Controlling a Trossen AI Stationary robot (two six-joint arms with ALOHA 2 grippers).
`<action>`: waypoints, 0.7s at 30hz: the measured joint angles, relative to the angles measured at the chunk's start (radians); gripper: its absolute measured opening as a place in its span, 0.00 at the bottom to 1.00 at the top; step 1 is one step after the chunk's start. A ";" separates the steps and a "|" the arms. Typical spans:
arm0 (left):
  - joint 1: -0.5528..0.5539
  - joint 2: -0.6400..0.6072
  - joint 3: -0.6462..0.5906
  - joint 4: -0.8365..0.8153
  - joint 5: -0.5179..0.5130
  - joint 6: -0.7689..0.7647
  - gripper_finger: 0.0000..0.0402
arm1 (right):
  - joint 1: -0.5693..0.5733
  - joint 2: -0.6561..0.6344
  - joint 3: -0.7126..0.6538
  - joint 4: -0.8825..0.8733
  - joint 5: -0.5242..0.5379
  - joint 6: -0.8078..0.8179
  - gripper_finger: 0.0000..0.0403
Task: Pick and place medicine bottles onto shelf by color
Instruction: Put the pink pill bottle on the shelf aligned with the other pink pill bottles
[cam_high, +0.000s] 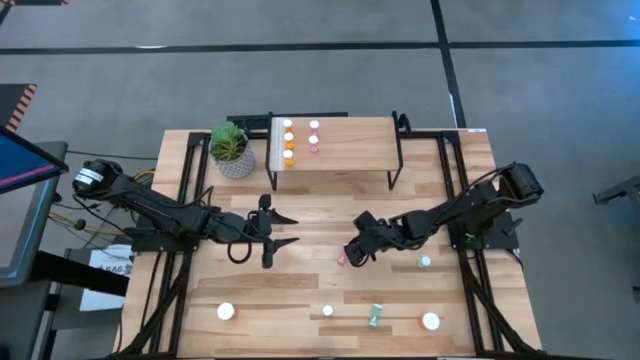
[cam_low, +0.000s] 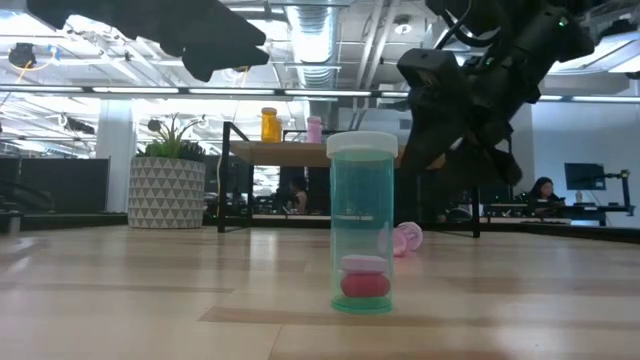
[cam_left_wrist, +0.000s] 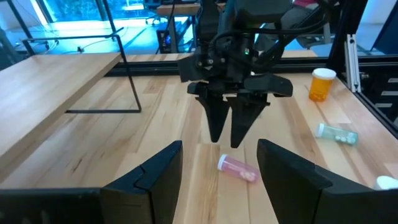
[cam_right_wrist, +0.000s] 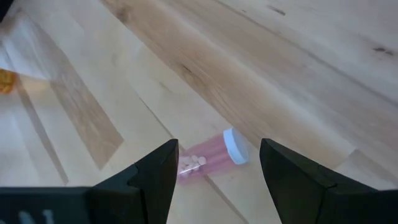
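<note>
Pink bottle (cam_right_wrist: 208, 157) lies sideways; shelf (cam_high: 340, 145) holds five.

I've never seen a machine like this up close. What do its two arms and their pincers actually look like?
Both arms are matte black, built from slim jointed segments with black cables looped alongside. The left arm carries a silver-white cylinder near its base. Each ends in a two-finger gripper: the left gripper has flat, pointed black fingers, and the right gripper shows the same tapering blade shape under a boxy black wrist block.

Even bright overhead light; ceiling strips (cam_low: 310, 40) glare; soft shadows; wrist-view fingers (cam_right_wrist: 155, 180) sharp.
</note>
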 joint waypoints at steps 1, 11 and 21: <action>0.000 0.000 0.000 -0.003 0.000 0.000 0.49 | -0.001 0.000 0.000 0.000 -0.009 0.005 0.62; 0.000 0.000 0.000 -0.015 0.000 0.000 0.49 | 0.042 0.000 0.000 0.034 -0.024 0.078 0.62; 0.000 0.000 0.000 -0.014 0.000 0.005 0.49 | 0.100 0.001 0.084 -0.038 0.079 0.084 0.62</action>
